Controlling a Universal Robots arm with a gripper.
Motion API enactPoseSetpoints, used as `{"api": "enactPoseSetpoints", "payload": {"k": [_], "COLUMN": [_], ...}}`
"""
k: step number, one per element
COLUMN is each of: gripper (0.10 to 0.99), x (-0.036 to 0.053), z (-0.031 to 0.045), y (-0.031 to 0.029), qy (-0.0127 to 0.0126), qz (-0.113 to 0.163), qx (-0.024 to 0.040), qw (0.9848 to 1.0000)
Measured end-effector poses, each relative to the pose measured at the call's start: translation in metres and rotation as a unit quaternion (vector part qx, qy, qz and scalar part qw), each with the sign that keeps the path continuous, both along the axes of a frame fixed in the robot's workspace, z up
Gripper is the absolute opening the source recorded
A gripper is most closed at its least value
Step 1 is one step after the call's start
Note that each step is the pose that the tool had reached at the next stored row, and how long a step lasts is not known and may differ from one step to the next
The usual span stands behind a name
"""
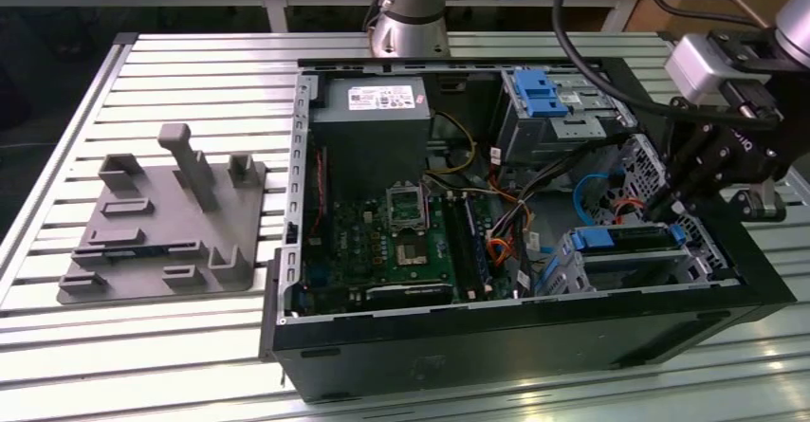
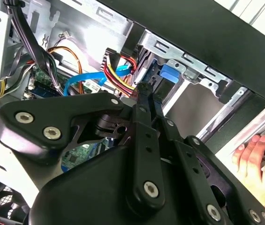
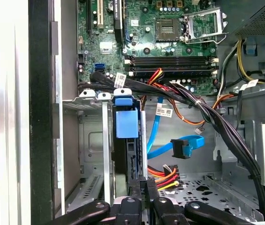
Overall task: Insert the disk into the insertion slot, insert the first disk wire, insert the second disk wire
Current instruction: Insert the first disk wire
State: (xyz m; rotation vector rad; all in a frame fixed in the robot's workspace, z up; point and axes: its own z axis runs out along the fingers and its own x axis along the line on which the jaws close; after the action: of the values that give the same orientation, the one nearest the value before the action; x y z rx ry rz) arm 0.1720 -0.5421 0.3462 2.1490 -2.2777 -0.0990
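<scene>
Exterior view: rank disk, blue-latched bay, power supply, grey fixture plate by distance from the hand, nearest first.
1. disk: right beside the hand, at the exterior view's right.
2. blue-latched bay: further back, still toward the right.
3. power supply: back, near the middle.
4. grey fixture plate: far off at the exterior view's left.

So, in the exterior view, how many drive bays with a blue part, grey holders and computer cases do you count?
Drive bays with a blue part: 2, the taller bay and the insertion slot holding the disk
Grey holder: 1
Computer case: 1
Total: 4
</scene>
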Motion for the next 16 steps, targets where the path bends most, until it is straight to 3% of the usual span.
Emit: {"api": "enactPoseSetpoints", "payload": {"k": [16], "gripper": [0.165], "x": [0.0], "z": [-0.0037], "y": [-0.0035], "qy": [0.0], "qz": [0.0], "qx": [0.0], "qw": [1.0]}}
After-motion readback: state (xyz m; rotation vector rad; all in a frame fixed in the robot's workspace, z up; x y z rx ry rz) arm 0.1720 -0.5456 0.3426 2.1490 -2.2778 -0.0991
